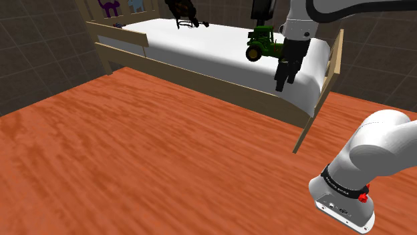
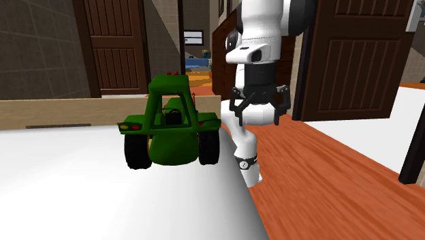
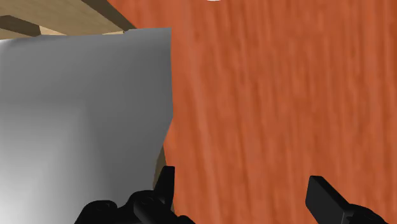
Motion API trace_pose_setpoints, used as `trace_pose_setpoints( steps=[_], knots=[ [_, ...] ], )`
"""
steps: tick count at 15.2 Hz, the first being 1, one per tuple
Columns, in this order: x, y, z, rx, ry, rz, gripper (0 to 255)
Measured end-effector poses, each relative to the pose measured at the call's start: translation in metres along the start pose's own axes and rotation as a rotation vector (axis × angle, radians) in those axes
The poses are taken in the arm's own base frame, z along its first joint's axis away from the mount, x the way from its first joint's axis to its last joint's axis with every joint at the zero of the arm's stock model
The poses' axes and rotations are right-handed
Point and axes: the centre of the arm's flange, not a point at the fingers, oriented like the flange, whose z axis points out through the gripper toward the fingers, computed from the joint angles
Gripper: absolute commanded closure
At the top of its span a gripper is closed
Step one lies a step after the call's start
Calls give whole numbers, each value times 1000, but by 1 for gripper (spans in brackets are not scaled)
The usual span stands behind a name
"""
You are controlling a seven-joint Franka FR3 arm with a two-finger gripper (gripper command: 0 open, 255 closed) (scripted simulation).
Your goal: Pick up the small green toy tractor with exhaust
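Open reddish wood floor stretches below the hand. The white bed, pale wood framed, has its mattress edge directly under the hand. The green tractor stands on the mattress just beside the hand, near that edge. The hand's fingers are spread, holding nothing.

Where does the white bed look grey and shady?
Wrist view: the mattress is shaded an uneven grey. Second exterior view: it fades from white to grey toward the edge by the green tractor. Shoulder view: mostly bright white.
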Motion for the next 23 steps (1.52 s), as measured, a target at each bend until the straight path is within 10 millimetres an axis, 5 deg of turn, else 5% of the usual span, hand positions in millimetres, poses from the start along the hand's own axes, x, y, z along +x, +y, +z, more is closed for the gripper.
trace_pose_setpoints(
  steps=[6, 23],
  knots=[
    [30, 28, -29, -11, 3, 14, 0],
    [155, 147, -166, -60, 12, 74, 0]
  ],
)
